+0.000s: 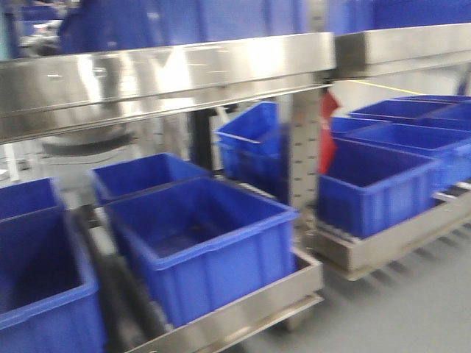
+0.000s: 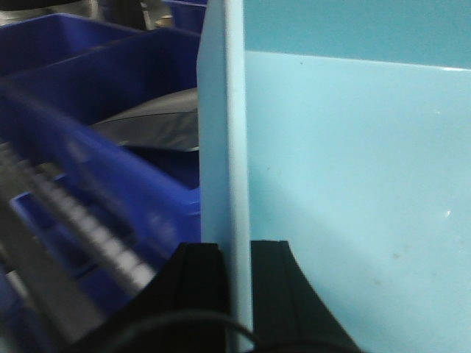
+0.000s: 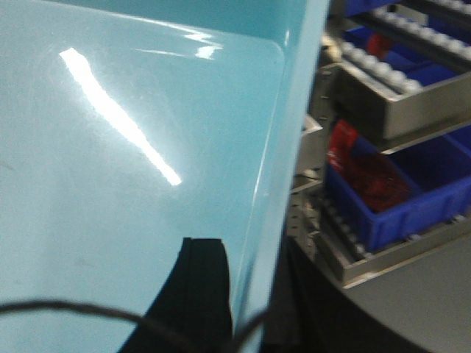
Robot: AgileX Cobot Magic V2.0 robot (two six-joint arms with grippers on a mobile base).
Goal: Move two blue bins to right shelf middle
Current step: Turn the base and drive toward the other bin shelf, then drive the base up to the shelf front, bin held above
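Well, both arms have hold of one pale bin (image 2: 353, 184), carried close beside the shelving. From the left wrist, the left end effector (image 2: 237, 257) is pinched narrow on a side wall, with a black finger (image 2: 199, 287) on either face and the wall's edge standing upright between them. Dark blue bins (image 2: 96, 81) sit beyond it to the left, above a roller rail (image 2: 81, 220). From the right wrist, the right end effector (image 3: 254, 287) clamps another wall. Its inner finger (image 3: 206, 287) lies against the glossy inside face, and the outer one is mostly hidden behind the wall. Past that wall a shelf bin (image 3: 412, 191) holds something red (image 3: 364, 173).

The front view, badly blurred, takes in only the shelving. A big bin (image 1: 206, 250) stands at the front of the left shelf (image 1: 250, 320). Across the post (image 1: 302, 147), the right shelf (image 1: 383, 250) carries a row of bins, the nearest bin (image 1: 375, 187) at its front lip.
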